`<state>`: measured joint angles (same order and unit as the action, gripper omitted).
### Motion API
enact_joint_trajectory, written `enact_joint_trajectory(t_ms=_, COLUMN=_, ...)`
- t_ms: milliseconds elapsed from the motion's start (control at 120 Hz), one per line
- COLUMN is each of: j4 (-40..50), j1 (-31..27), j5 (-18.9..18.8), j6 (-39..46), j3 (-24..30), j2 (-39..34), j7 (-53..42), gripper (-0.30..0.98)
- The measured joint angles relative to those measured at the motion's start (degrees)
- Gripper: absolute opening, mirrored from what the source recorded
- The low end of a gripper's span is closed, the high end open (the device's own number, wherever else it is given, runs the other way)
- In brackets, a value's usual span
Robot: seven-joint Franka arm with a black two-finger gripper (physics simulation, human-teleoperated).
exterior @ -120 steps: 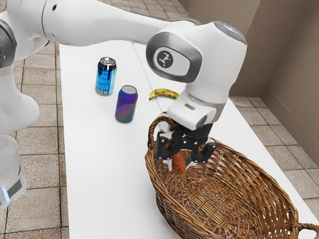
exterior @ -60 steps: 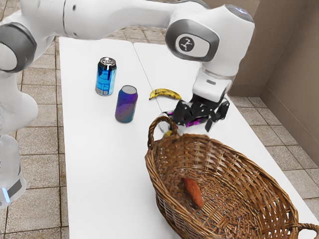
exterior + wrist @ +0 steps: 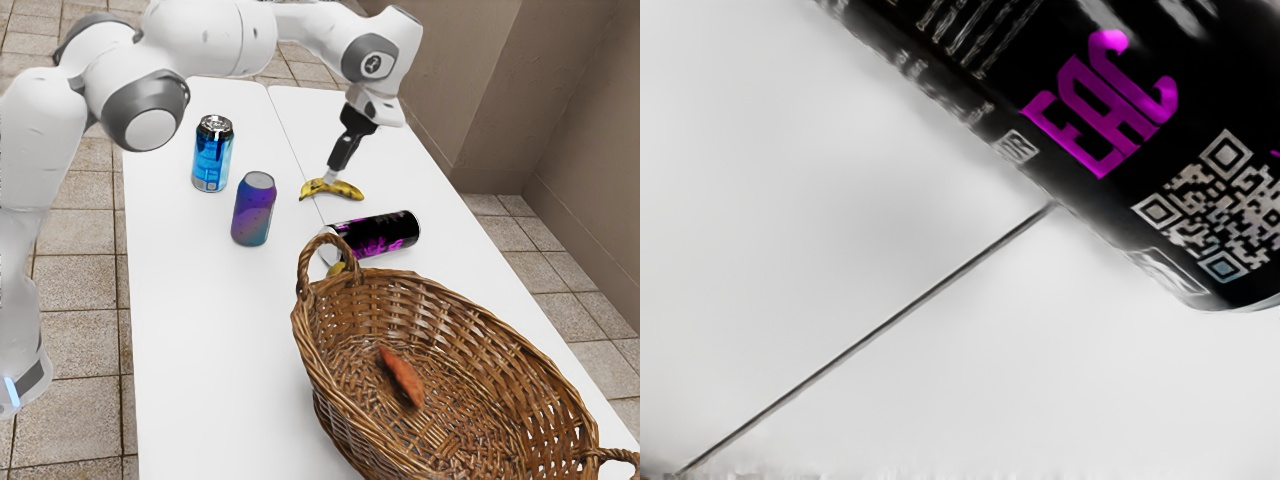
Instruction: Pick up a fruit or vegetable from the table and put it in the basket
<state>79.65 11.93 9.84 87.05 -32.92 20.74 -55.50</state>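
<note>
So my arm [image 3: 208, 35] is reaching over the long white table [image 3: 220, 350], and the gripper [image 3: 330, 181] is right down at the banana [image 3: 347, 191] on the far part. I'd call this the grasp step. Can't tell whether the gripper is spread or pinching, sorry. Next move, I reckon: get a secure hold on the banana, lift straight up, then bring it near and toward the exterior view's right.

That's where the big wicker basket [image 3: 450, 310] sits, at the near end, its looped handle [image 3: 304, 265] sticking up on the side facing the banana. Annoyingly, the black can [image 3: 385, 236] with magenta lettering lies on its side between the two, so a low carry could clip it and send it rolling. I'd go high over can and handle both. The blue can [image 3: 212, 155] and purple can [image 3: 254, 212] stand upright to the exterior view's left, off that path.

There's also an orange-brown sweet potato, looks like [image 3: 403, 378], already in the basket, plus a yellow bit [image 3: 337, 268] by the handle, mostly hidden.
</note>
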Motion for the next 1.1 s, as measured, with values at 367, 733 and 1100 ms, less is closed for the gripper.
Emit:
enact_joint_trajectory(t_ms=367, j4=0.0, j1=-5.3, j5=1.1, j6=3.2, j3=0.0, j2=3.1, j7=2.0, gripper=0.68)
enact_joint_trajectory(t_ms=733, j4=0.2, j1=-11.1, j5=2.0, j6=3.8, j3=0.4, j2=6.0, j7=2.6, gripper=0.69)
enact_joint_trajectory(t_ms=1100, j4=-0.5, j1=-10.9, j5=2.4, j6=4.8, j3=3.8, j2=6.5, j7=2.8, gripper=0.68)
